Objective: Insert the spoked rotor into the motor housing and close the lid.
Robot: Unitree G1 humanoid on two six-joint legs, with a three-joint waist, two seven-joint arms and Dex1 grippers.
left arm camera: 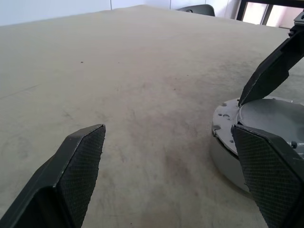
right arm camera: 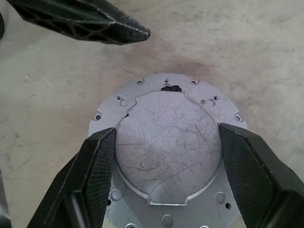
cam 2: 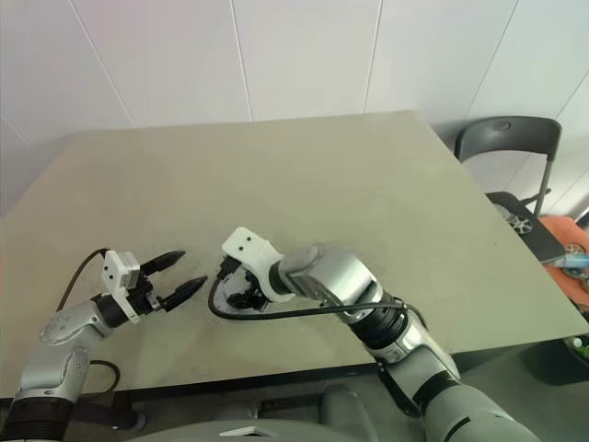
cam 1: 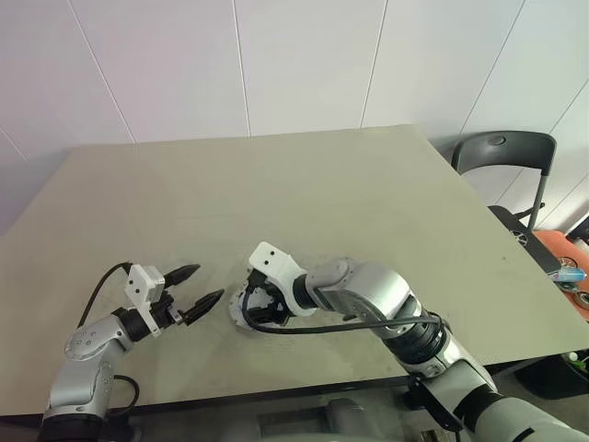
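Clearly, a skewed lid is the risk

Right tool [right arm camera: 166, 142] is closed on the lid [right arm camera: 168, 142] on the counter [cam 1: 368, 212], pads beside its raised centre; an uneven grip could tilt it. Left tool [cam 1: 198, 290] is held wide, empty

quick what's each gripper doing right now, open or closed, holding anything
Left gripper: open, empty, beside the lid.
Right gripper: closed on the lid, fingers either side of its raised centre.
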